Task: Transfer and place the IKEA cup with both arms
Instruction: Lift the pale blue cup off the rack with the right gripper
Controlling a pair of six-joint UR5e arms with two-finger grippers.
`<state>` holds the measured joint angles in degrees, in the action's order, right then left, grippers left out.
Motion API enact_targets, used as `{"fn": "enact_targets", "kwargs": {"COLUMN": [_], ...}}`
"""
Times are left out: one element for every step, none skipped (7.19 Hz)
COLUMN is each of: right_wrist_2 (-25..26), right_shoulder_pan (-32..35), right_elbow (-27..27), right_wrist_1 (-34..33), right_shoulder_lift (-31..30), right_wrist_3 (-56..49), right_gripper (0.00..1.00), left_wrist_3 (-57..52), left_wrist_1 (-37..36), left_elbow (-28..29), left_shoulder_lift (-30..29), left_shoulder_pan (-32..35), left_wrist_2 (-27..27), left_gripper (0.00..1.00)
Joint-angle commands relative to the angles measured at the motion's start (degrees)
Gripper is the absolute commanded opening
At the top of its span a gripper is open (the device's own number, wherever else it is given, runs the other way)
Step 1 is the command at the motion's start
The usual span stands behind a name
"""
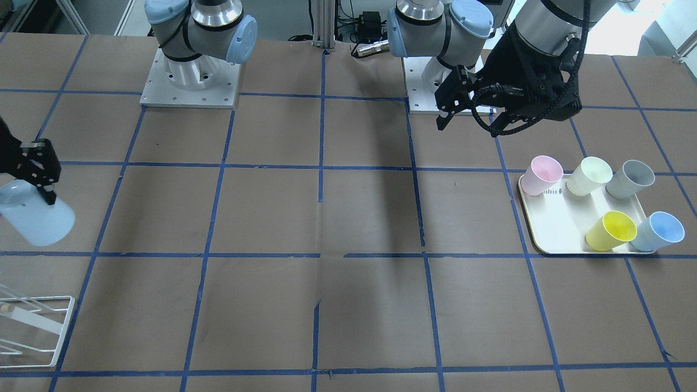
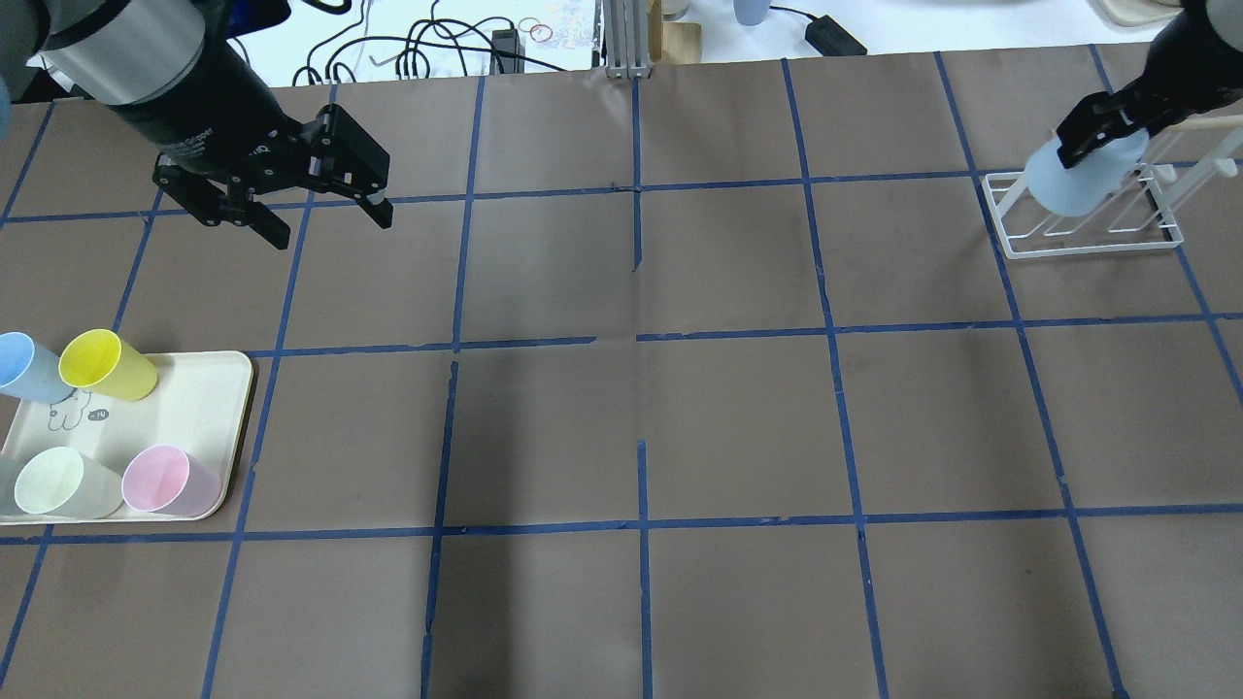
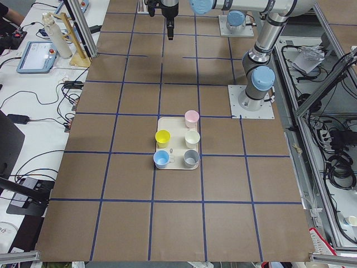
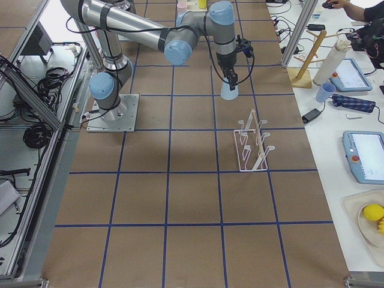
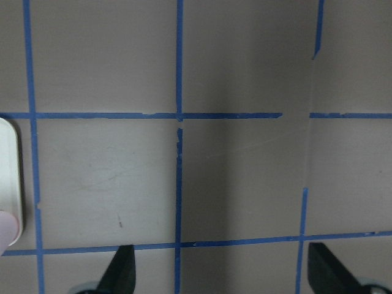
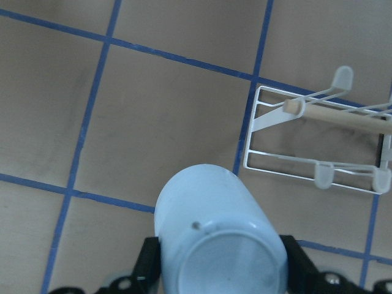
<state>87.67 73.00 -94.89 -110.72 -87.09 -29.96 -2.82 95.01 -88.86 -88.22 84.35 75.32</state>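
Cup first: we see the IKEA cup (image 1: 38, 218) gripped in the right claw (image 2: 1088, 136), which is clamped on either side of it. The cup is tilted and held off the counter (image 2: 680, 437) at the far right, near the white wire rack (image 2: 1078, 250) but not touching it. The left claw (image 2: 330, 228) hangs open and empty above the counter's left side, beyond the tray (image 2: 194, 388) of coloured cups.

Silver-grey left arm (image 1: 544, 24) and right arm (image 4: 120, 24) have pale blue joint caps (image 1: 242, 39) and bolted white base plates (image 1: 158, 93).
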Motion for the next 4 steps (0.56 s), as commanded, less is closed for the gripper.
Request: {"fn": "enact_targets", "kwargs": {"right_wrist_2": [-2.75,-11.3,-23.83,-31.87], "right_shoulder_pan": [9.22,11.44,11.03,10.94], "right_elbow": [-0.03,-0.03,0.06,0.06], "right_wrist_1": [5.31,6.82,12.23,15.93], "right_shoulder_lift": [-1.5,-2.46,-3.16,-4.3], "right_wrist_3": [15.3,20.94,22.56,23.97], "right_gripper": [0.0,0.0,0.0,0.0], "left_wrist_3": [-8.54,-14.08,-20.32,-25.17], "left_wrist_1": [4.09,9.09,11.41,11.43], "left_elbow": [-3.41,-4.81,-7.35,-11.55], "left_shoulder_lift": [1.2,1.82,2.0,2.0], "left_shoulder_pan": [-7.06,-10.75,-12.27,-12.63], "left_wrist_2": [-14.68,-23.2,-32.85,-40.09], "left_gripper": [1.0,1.0,1.0,1.0]}}
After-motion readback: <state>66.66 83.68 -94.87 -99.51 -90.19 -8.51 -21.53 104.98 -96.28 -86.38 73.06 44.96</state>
